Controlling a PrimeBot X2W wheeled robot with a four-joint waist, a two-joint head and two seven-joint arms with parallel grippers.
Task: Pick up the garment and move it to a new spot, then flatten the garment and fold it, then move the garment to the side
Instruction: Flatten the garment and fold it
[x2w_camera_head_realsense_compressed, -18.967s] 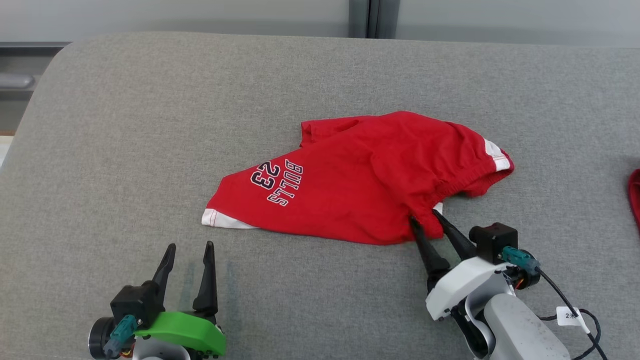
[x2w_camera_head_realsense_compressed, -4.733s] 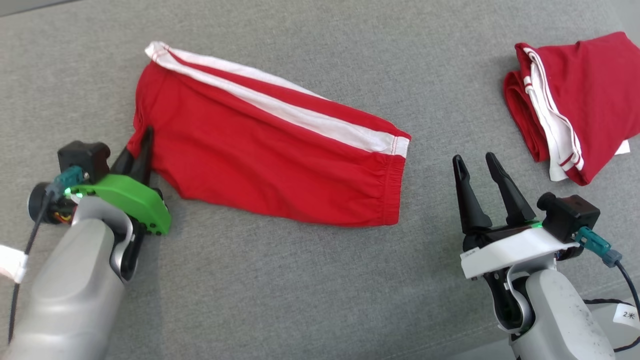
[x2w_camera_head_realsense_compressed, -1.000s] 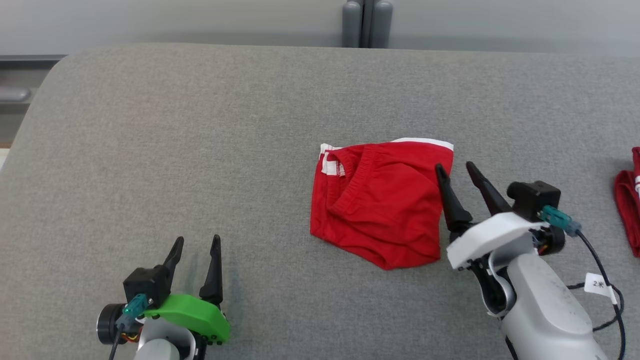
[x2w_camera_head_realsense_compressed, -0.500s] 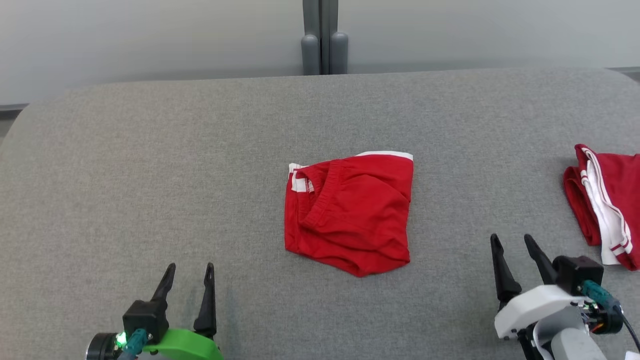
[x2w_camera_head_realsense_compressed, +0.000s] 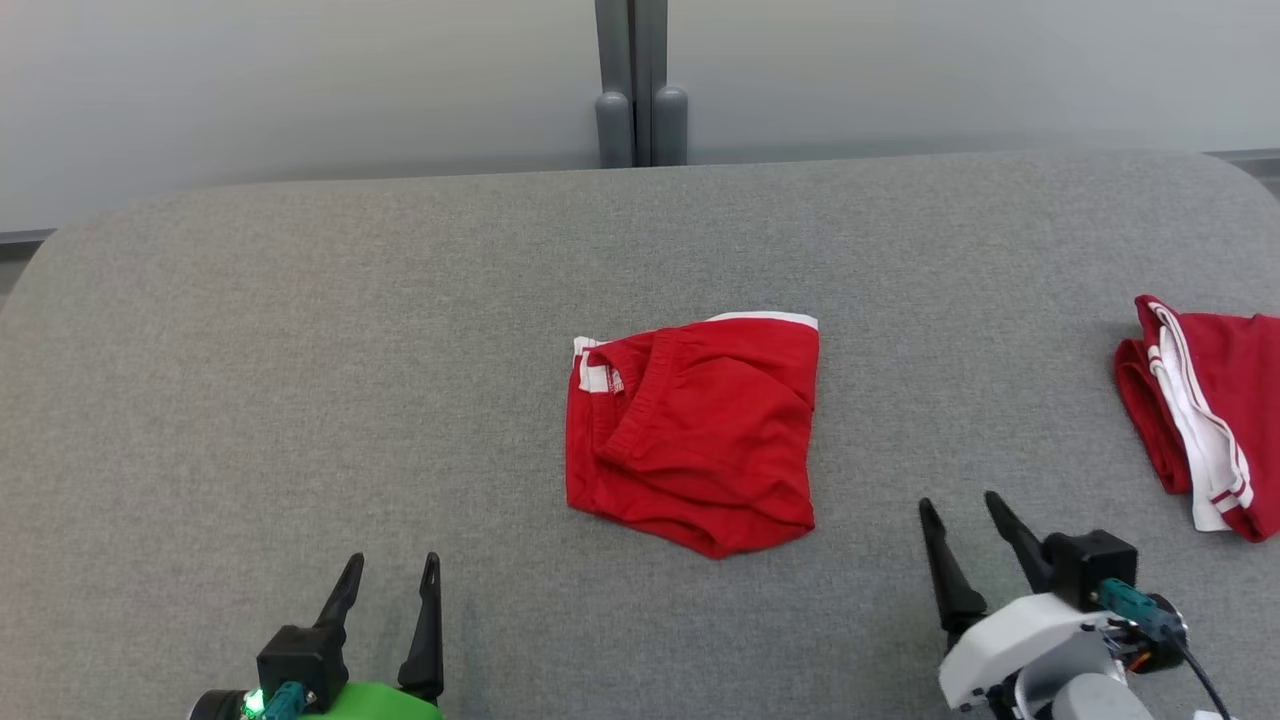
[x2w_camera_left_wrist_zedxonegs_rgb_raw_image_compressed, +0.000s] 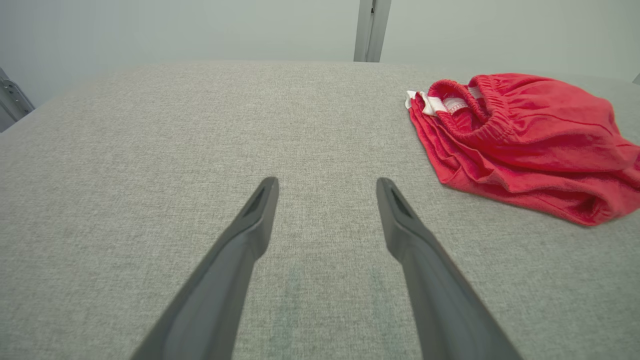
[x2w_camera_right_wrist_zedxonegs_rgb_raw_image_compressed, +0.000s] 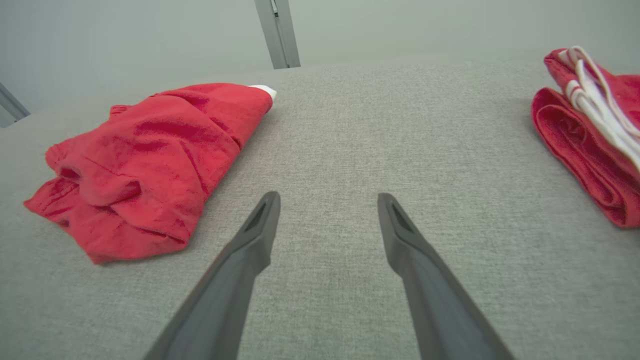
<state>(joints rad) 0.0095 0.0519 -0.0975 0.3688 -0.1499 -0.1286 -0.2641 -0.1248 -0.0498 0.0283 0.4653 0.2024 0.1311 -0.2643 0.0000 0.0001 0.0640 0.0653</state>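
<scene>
1. Withdrawn since earlier: the right gripper (x2w_camera_head_realsense_compressed: 960, 500), which then stood at the right edge of the shorts (x2w_camera_head_realsense_compressed: 695, 435), was now clear of them, on the robot's side of the post (x2w_camera_head_realsense_compressed: 640, 120) and to its right. Its jaws stood wide and empty.
2. Left gripper (x2w_camera_head_realsense_compressed: 393, 558): wide and empty, on the robot's side of the post and to its left, well apart from the shorts.
3. Shorts: red, folded into a near-square bundle with no marked long axis. They lay on the table (x2w_camera_head_realsense_compressed: 300, 350), straight out from the post toward the robot.
4. Second pile of red clothes (x2w_camera_head_realsense_compressed: 1195, 430): lay far to the right of the post.
5. Judgement: folding looked done and the move aside remained. The shorts lay ahead and left of the right gripper, which was the nearer one, with their right edge facing it.
</scene>
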